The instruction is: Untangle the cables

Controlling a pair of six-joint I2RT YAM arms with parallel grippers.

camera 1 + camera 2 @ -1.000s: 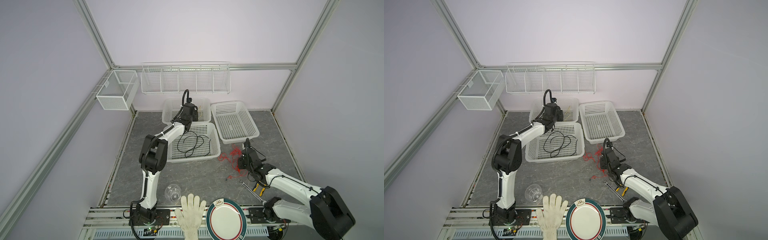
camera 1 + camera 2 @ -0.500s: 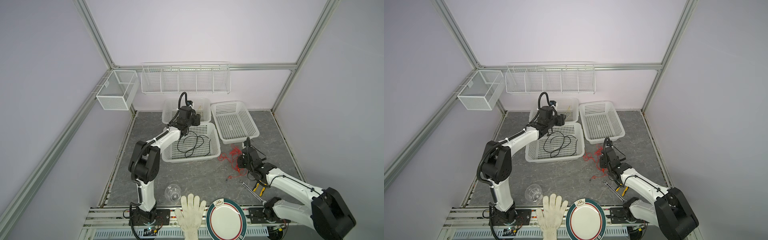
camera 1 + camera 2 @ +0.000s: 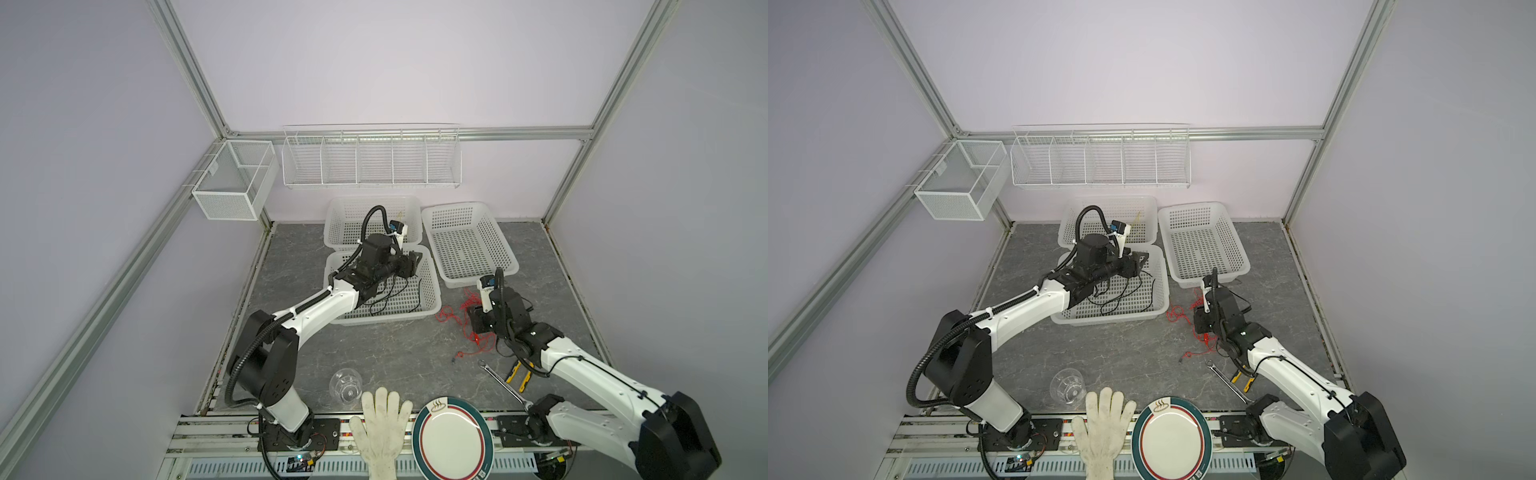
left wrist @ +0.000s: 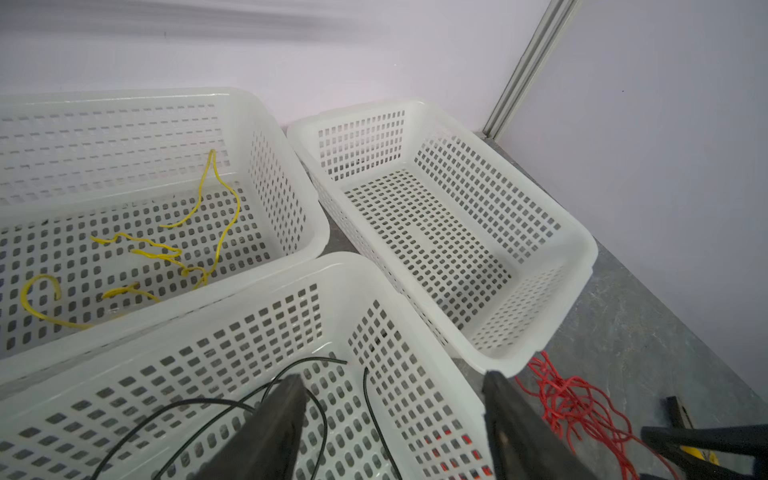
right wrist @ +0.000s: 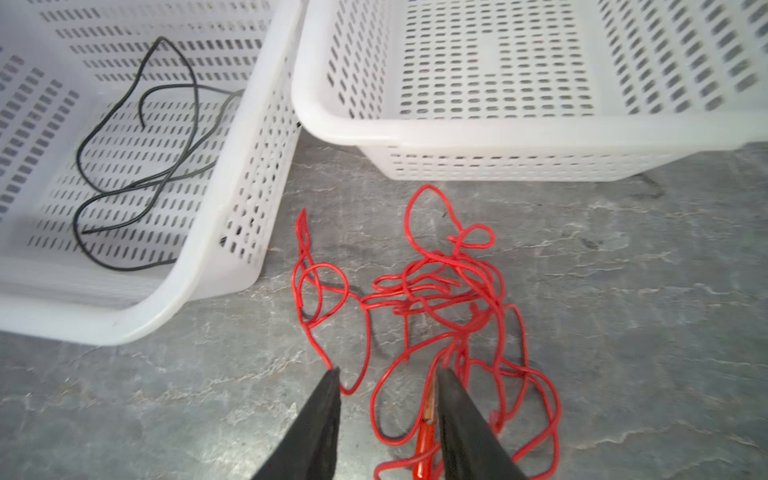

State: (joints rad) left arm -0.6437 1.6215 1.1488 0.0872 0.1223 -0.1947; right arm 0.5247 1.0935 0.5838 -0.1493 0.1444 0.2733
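Note:
The red cable (image 5: 432, 286) lies in a loose tangle on the grey floor in front of the right rear basket, and both top views show it (image 3: 468, 297) (image 3: 1177, 312). My right gripper (image 5: 388, 372) stands open low over it; red loops and a bare copper end lie between the jaws, ungripped. The black cable (image 5: 137, 183) is coiled in the near white basket (image 3: 432, 291). Above that basket's right end hangs my left gripper (image 4: 394, 374) (image 3: 415, 264), open and empty, with the black cable (image 4: 320, 359) below it. The yellow cable (image 4: 183, 257) lies in the far basket (image 4: 266, 124).
An empty white basket (image 3: 509, 257) stands at the right rear, just beyond the red tangle. Pliers (image 3: 519, 376) and a wrench (image 3: 500, 384) lie under my right arm. A plate (image 3: 453, 438), a glove (image 3: 382, 428) and a glass (image 3: 345, 384) sit along the front edge.
My left arm has drawn back, off the far basket and over the near one, its jaws widening. My right gripper has opened and let go of the red cable.

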